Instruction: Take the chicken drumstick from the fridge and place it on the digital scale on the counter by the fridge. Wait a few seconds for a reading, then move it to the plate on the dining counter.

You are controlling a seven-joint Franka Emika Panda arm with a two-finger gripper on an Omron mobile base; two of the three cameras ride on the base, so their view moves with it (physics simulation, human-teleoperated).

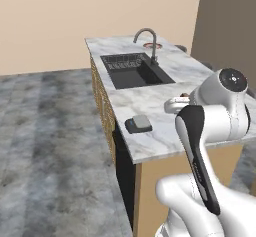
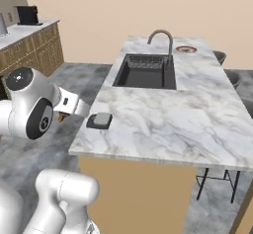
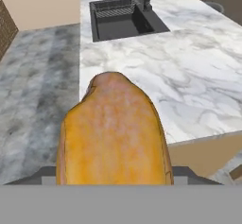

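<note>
Golden-brown drumstick (image 3: 113, 133) sits clamped in your gripper (image 3: 113, 183), so the fridge pick looks done; scale (image 2: 100, 120) lies just ahead on the marble counter (image 2: 163, 119), plate (image 2: 186, 49) far beyond past the sink (image 2: 146, 72), and I can't tell whether weighing happened.

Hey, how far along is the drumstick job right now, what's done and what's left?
Done: the chicken drumstick is out of the fridge. In hand: the gripper holds it at the near end of the dining counter. The digital scale there has a bare top; I can't tell whether weighing has happened. Left: setting it on the plate at the far end, past the sink.
</note>
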